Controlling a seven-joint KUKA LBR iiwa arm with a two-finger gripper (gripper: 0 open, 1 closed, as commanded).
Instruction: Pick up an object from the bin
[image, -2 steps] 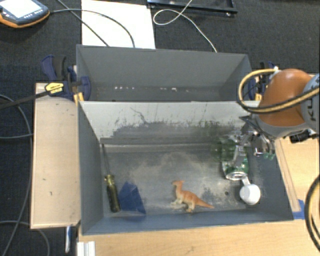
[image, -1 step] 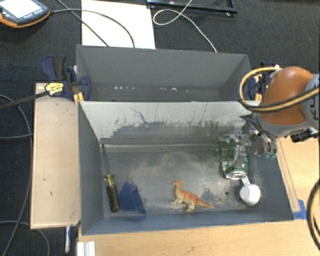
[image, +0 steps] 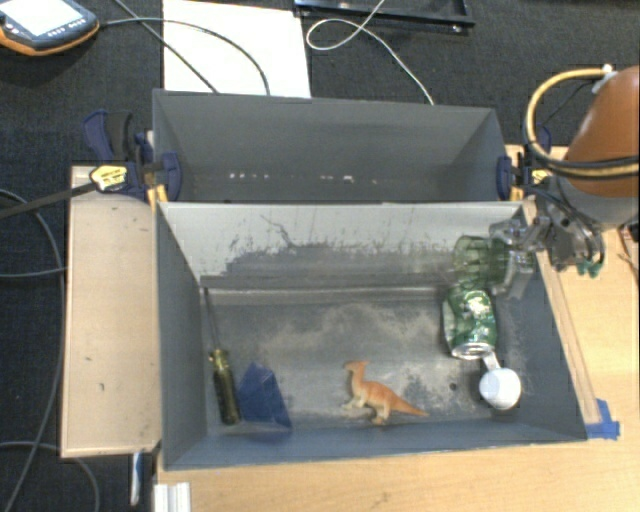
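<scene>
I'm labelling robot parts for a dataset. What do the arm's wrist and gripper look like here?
A rounded orange-brown cover caps the wrist. A yellow cable loops over it, and dark cables run beneath it. The gripper is small, of grey metal with dark fittings.

We see a crumpled green metal drink can (image: 470, 320) lying on its side at the right end of the grey metal bin (image: 300, 330) floor, its length running from the back wall toward the front, its silver end facing front.
</scene>
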